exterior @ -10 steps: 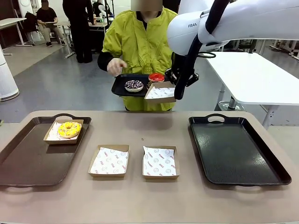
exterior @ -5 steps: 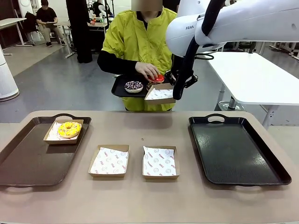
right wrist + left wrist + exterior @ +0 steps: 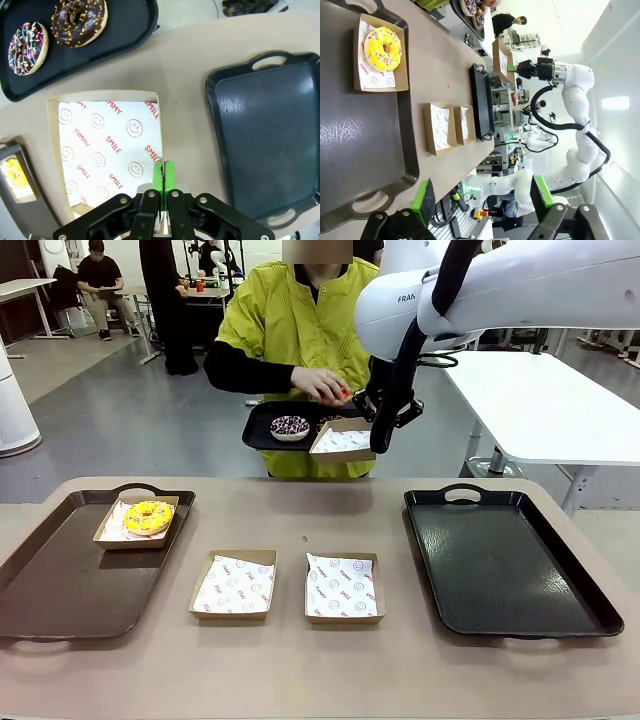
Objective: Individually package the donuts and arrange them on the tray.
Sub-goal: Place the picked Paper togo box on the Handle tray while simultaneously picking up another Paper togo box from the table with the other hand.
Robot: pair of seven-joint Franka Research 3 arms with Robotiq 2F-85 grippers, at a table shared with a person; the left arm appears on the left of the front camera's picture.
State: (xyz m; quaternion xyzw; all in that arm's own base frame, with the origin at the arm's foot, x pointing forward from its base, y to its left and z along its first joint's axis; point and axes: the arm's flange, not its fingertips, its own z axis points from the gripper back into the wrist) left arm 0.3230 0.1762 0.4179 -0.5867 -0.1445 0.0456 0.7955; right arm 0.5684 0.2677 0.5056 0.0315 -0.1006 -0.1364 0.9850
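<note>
Sprinkled donut [image 3: 27,48] lies on the person's black tray [image 3: 125,35], just beside the paper-lined box [image 3: 100,150] pinched by the right end effector [image 3: 163,175]; the left end effector [image 3: 481,197] is spread.

- A tan, round-cornered tabletop [image 3: 300,680] fills the foreground of the front view, from about four o'clock round to eight.
- Beyond it a smooth grey floor [image 3: 120,425], faintly glossy, runs back toward ten o'clock.
- At three o'clock stands a white table [image 3: 540,405] on pale metal legs [image 3: 497,462].
- Far off at ten o'clock is another white table [image 3: 22,286], with a seated person [image 3: 100,275] just beside it.
- At nine o'clock, cut by the frame edge, stands a white rounded floor unit [image 3: 14,415]; what it is cannot be told.
- The left wrist view, rolled sideways, shows white room surfaces and a bright oblong light [image 3: 615,103] at three o'clock.
</note>
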